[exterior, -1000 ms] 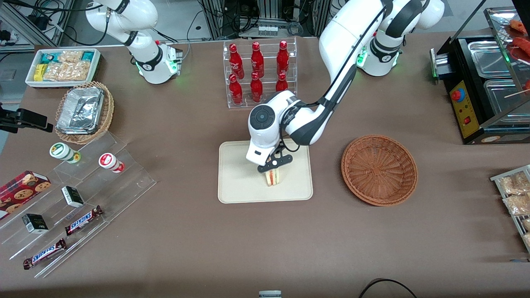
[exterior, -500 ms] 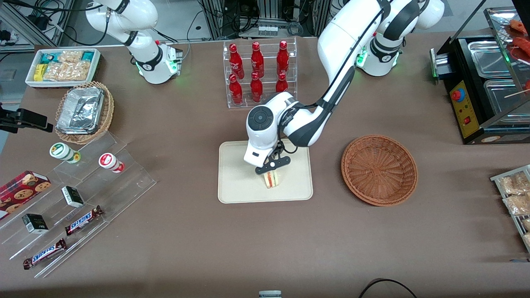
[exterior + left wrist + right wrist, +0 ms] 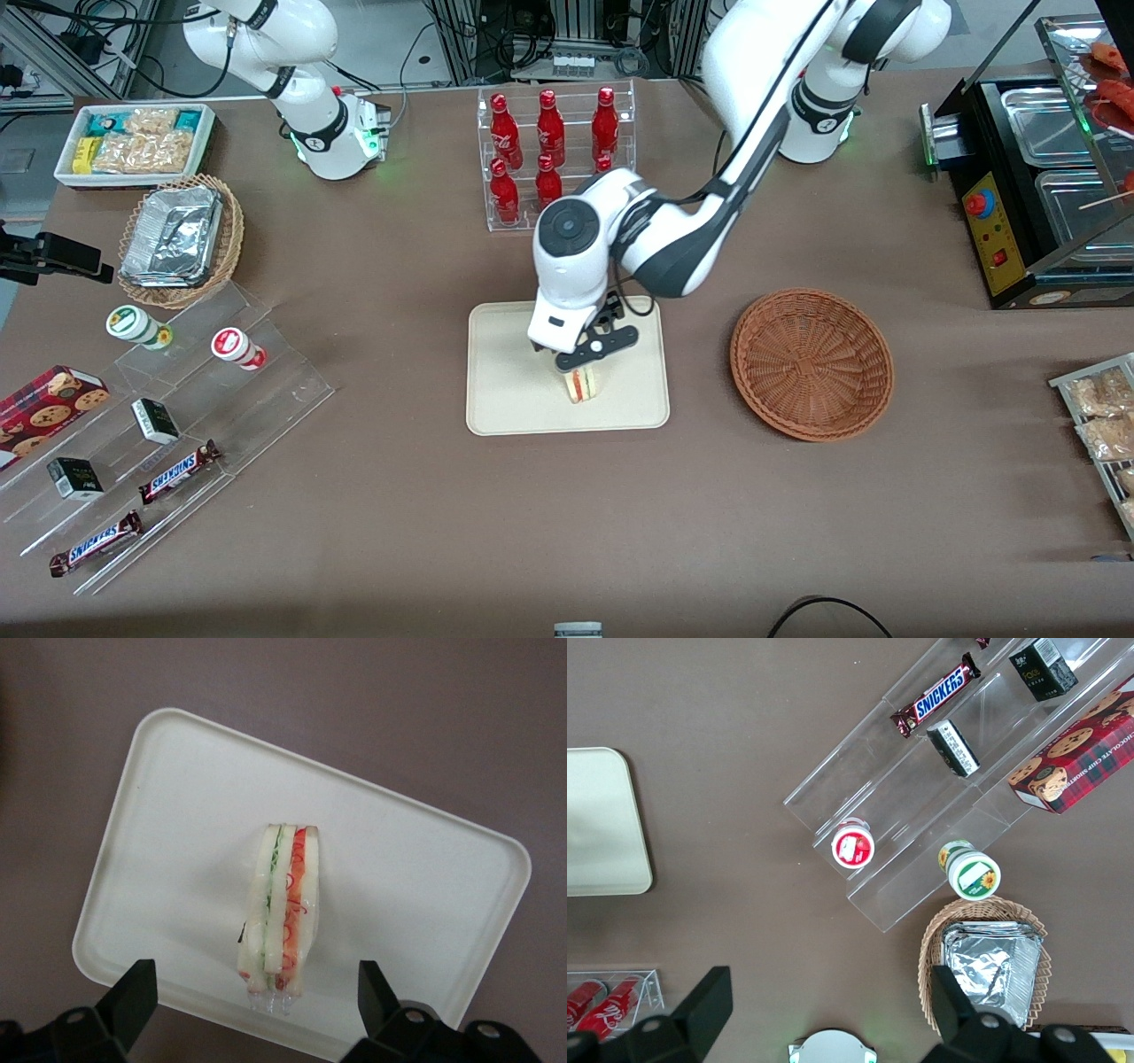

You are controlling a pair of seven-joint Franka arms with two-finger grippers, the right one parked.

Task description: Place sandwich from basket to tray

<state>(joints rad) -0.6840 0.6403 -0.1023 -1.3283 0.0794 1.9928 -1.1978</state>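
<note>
Front view: the left arm's gripper hangs just above the sandwich, which stands on edge on the cream tray; the reddish-brown wicker basket sits well off toward the working arm's end of the table. Left wrist view: the 2 fingers are spread wide, clear of the sandwich standing between and below them on the tray, gripping nothing.
</note>
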